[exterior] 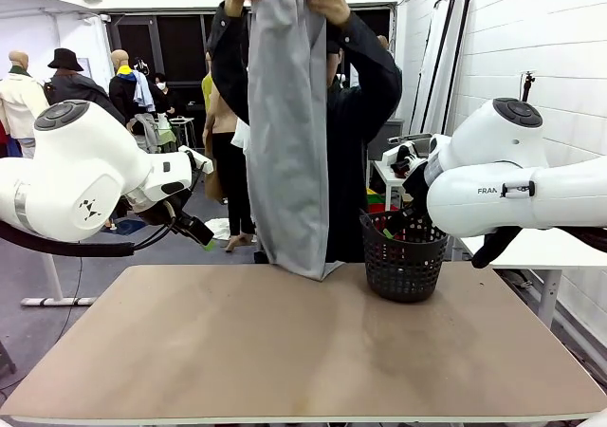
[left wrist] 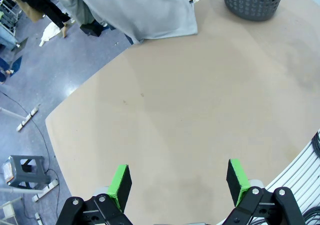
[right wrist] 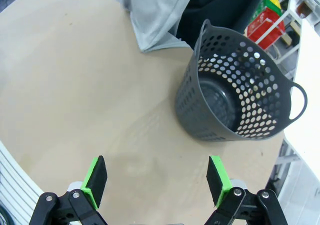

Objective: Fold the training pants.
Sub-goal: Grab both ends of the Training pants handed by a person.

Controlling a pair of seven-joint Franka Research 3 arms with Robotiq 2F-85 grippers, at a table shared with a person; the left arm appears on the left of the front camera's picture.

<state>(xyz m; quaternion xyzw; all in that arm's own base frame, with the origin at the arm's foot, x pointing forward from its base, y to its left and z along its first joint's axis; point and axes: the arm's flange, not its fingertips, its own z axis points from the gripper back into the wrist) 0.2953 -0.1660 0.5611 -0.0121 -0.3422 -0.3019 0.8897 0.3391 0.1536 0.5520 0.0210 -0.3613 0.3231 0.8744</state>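
Tan tabletop [exterior: 285, 351] spreads beneath your fingers: the left gripper [left wrist: 177, 177] and the right gripper [right wrist: 157, 177] both hang over it with green pads set wide apart, gripping nothing. Just beside the black basket [exterior: 403, 256], on its left-arm side, a person [exterior: 365, 95] holds the grey training pants [exterior: 289, 133] up lengthwise, the lower end touching the table. Best wait until the cloth lies flat, then pinch its edges clear of the basket.

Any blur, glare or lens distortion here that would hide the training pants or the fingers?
Front view: evenly lit, sharp; training pants crisp, faint shadows on the table by the basket. Left wrist view: wide-angle bend curves the table edge, left fingers sharp. Right wrist view: same bend, no glare, basket holes crisp.
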